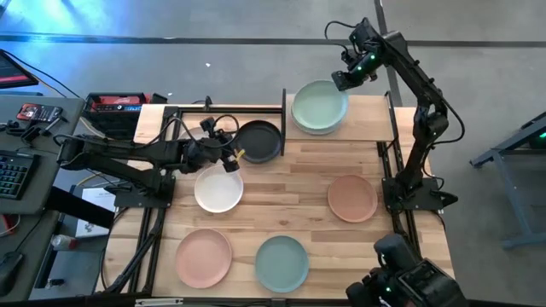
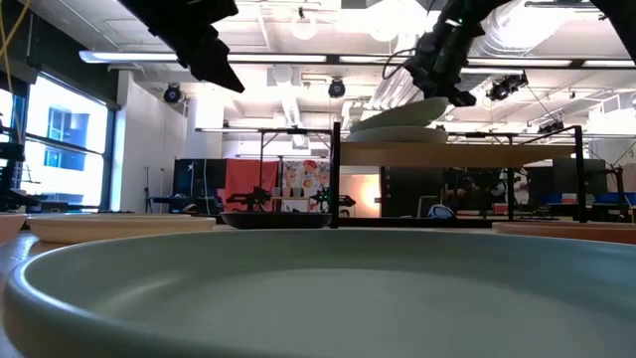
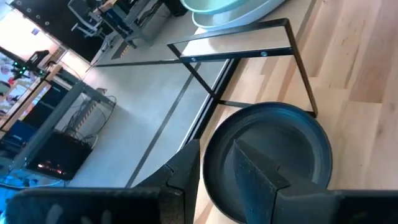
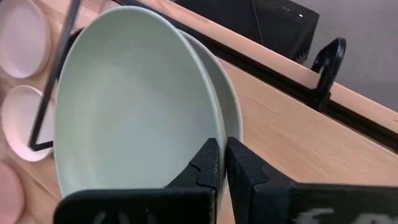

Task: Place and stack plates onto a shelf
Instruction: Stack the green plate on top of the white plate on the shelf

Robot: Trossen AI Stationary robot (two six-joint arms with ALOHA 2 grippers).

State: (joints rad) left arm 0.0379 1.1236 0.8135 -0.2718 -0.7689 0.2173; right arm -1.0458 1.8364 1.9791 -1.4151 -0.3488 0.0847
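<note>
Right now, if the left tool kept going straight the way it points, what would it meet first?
Most likely the black plate, lying right ahead of the left tool; past it stand the shelf's posts. Depth is unclear.

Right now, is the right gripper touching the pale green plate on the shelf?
Touching. In the right wrist view the right gripper is pinched shut on the rim of the pale green plate, no gap between them.

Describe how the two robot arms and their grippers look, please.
Both arms are dark, jointed and slender. The left gripper carries a looping black cable and small yellow markings. The right gripper shows a green light near its wrist. Each gripper has two black, angular fingers.
</note>
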